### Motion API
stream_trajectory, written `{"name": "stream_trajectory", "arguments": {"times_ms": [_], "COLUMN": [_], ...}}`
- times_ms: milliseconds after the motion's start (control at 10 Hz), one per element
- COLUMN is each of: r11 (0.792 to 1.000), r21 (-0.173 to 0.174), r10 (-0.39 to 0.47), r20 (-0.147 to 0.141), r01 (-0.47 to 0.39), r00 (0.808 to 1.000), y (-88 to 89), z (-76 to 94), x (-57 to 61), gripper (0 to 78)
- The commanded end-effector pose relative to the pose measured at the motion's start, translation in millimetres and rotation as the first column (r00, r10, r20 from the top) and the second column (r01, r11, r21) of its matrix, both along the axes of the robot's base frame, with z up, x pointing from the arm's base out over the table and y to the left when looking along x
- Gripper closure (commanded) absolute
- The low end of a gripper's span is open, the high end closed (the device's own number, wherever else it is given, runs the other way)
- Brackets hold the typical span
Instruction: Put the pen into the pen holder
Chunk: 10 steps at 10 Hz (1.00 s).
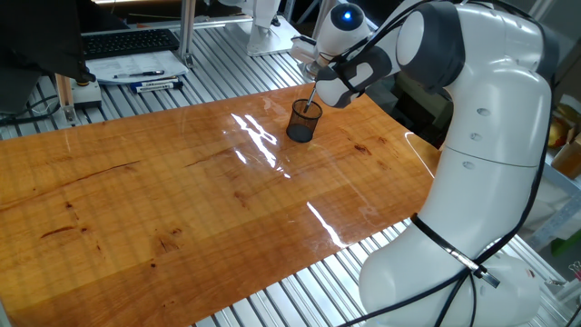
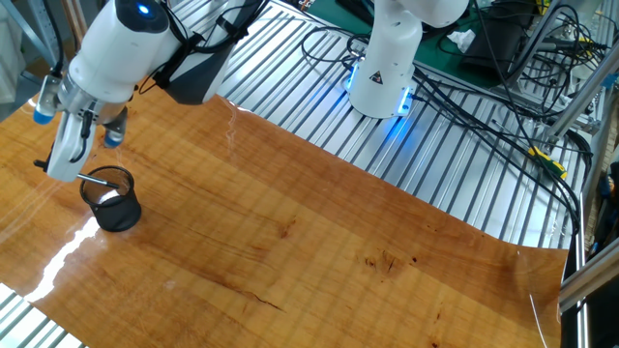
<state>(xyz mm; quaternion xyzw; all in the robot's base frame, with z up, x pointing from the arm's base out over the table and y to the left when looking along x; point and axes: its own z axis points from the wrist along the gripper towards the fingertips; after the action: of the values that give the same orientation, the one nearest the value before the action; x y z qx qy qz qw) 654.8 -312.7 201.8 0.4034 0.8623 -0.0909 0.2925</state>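
The pen holder point(image 1: 304, 122), a small black mesh cup, stands on the wooden table near its far right edge; it also shows in the other fixed view point(image 2: 110, 201). The thin black pen point(image 1: 311, 98) slants from my gripper, with its lower end in the cup's mouth; in the other fixed view point(image 2: 95, 177) it crosses the rim. My gripper point(image 1: 316, 82) hangs just above the cup point(image 2: 89, 150). Its fingers point(image 2: 62, 157) are closed on the pen, and its top lies between them.
White-and-blue markers point(image 1: 147, 84) lie on papers beside a keyboard point(image 1: 127, 41) on the slatted bench behind the table. My white arm and base point(image 1: 481, 163) fill the right side. Cables point(image 2: 464, 87) trail past the base point(image 2: 385, 68).
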Motion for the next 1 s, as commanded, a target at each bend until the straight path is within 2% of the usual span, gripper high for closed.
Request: {"name": "stream_trajectory", "arguments": {"times_ms": [100, 1000], "r11": [1.0, 1.0], "r21": [-0.005, -0.002], "r10": [0.003, -0.007], "r20": [0.0, 0.005], "r01": [-0.003, 0.007], "r00": [1.0, 1.0], "y": [-0.3, -0.3], "z": [2.0, 2.0], "x": [0.4, 0.4], "gripper": [76.3, 76.3]}}
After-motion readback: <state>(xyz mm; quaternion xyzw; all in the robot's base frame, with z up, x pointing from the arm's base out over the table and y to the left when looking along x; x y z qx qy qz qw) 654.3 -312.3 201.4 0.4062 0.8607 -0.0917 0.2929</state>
